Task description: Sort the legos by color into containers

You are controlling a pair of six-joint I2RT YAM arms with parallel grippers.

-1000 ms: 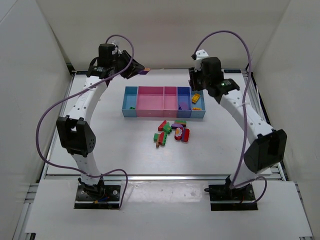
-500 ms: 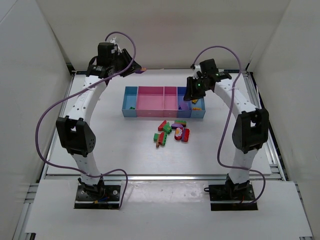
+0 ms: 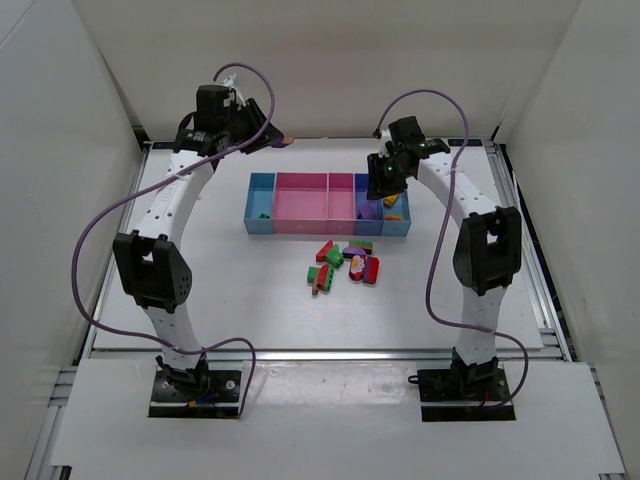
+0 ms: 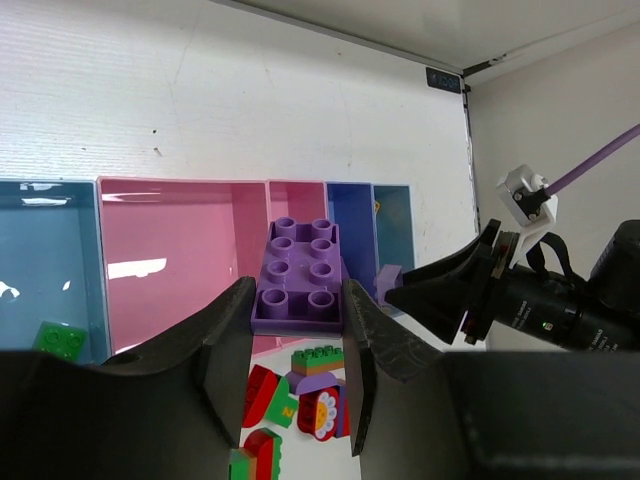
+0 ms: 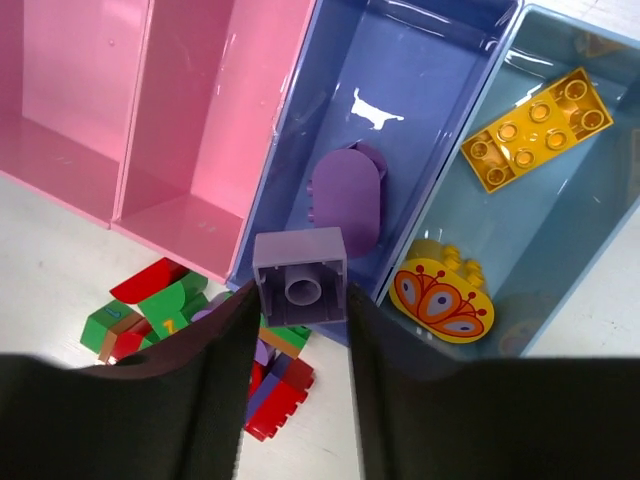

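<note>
Right wrist view: my right hand (image 5: 298, 300) is clamped on a small purple brick (image 5: 299, 268), hanging over the near wall of the dark blue bin (image 5: 430, 70), where a purple piece (image 5: 345, 200) already lies. I judge this the drop step: nudge forward, then part the fingers. My left hand (image 4: 297, 300) grips a bigger purple brick (image 4: 300, 262), up behind the row of bins (image 3: 300, 232).

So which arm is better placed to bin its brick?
Right: right gripper holds a small square purple brick at the darker blue plastic bin; left gripper holds a purple eight-stud brick beyond the leftmost light blue bin.
</note>
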